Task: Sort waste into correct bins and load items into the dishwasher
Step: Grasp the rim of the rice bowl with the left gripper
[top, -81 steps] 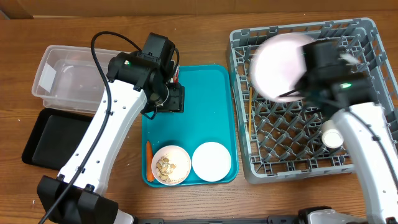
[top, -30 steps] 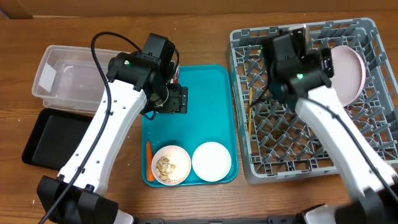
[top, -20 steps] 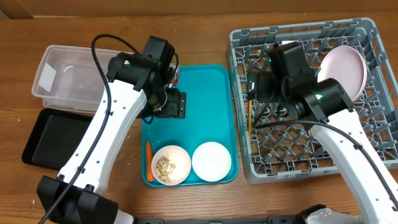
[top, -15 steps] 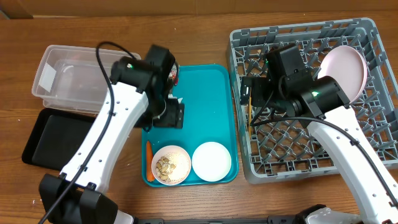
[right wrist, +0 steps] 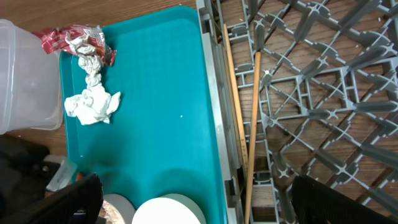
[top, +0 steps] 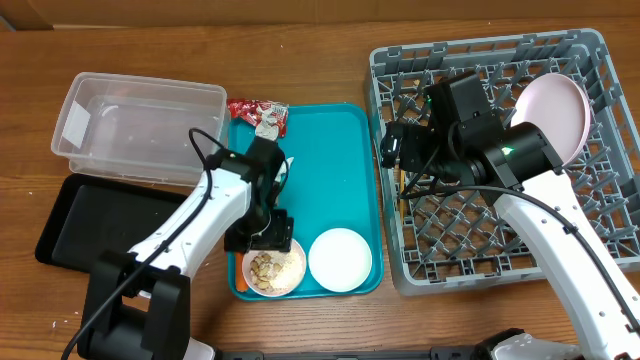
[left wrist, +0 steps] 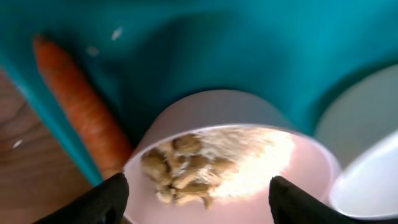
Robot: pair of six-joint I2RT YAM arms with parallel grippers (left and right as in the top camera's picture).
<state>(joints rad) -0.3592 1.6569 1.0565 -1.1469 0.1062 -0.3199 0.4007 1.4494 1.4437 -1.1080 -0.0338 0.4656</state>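
My left gripper (left wrist: pixel 199 204) hovers open low over a white bowl (left wrist: pixel 230 155) of pale food scraps (left wrist: pixel 186 168), its fingers (left wrist: pixel 93 202) spread across the bowl's far part. An orange carrot (left wrist: pixel 81 118) lies just left of the bowl on the teal tray's (top: pixel 340 160) edge. The red-and-white wrapper (right wrist: pixel 74 38) and crumpled napkin (right wrist: pixel 93 102) lie at the tray's far left corner. My right gripper (right wrist: pixel 202 202) is open and empty above the seam between tray and grey rack (top: pixel 500 250). A pale plate (top: pixel 552 115) stands in the rack.
A clear tub (top: pixel 130 125) and a black tray (top: pixel 85 220) sit left of the teal tray. A white saucer (top: pixel 340 260) lies beside the scraps bowl. Wooden chopsticks (right wrist: pixel 252 124) rest along the rack's left side.
My left arm has dropped from the tray's far end to the scraps bowl, uncovering the wrapper, and its jaws have widened a little. My right arm left the plate in the rack and swung left.
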